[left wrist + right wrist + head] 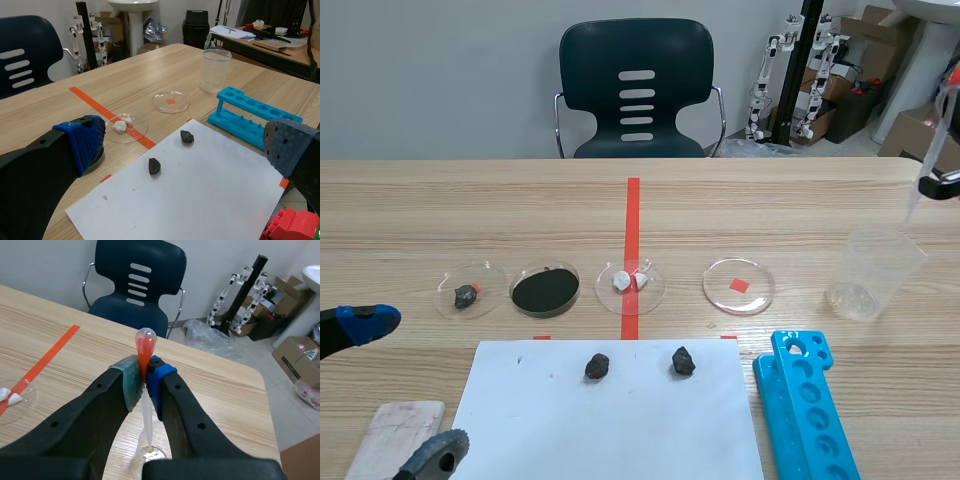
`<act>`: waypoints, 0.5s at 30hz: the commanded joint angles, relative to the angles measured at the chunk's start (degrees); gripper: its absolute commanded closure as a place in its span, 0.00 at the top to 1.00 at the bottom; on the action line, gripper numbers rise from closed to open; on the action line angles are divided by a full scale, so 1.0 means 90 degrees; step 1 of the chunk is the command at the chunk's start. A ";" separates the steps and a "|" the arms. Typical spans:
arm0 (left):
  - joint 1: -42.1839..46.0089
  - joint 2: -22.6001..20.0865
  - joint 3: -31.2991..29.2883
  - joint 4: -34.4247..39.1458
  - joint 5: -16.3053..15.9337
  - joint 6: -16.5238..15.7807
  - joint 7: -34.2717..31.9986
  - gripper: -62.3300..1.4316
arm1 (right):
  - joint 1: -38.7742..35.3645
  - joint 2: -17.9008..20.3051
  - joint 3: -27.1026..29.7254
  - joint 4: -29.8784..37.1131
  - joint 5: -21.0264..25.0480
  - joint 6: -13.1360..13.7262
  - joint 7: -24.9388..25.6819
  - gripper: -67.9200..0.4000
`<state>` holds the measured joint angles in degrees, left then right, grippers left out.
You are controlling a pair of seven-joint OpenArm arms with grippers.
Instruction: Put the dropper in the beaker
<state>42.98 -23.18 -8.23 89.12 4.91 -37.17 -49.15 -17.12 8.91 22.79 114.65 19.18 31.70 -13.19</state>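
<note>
Paper sheet (610,425), white, at the counter's (470,205) near edge, well left of the beaker (876,275); two dark lumps (597,366) lie on it. Blue rack (807,405): nearer than the beaker, just beside the sheet. Four dishes (712,278) in a row left of the beaker hold, in order outward, a red square (739,285), white bits (626,281), black powder (545,291) and a grey lump (466,295). Beaker: clear, upright, near the counter's right edge. Dropper (145,347): red bulb up, pinched in the right hand (145,382), tip just over the beaker's rim. Left hand (185,150): spread, well left of the beaker.
</note>
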 commanded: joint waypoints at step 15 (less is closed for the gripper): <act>0.0000 0.0015 -0.0024 0.0141 -0.0090 -0.0005 -0.0112 1.00 | 0.0313 0.0034 -0.0012 -0.0894 0.0070 -0.0046 0.0478 0.01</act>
<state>42.98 -23.18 -8.23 89.12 4.91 -37.17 -49.15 -15.88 8.91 22.81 106.59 19.14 31.70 -10.11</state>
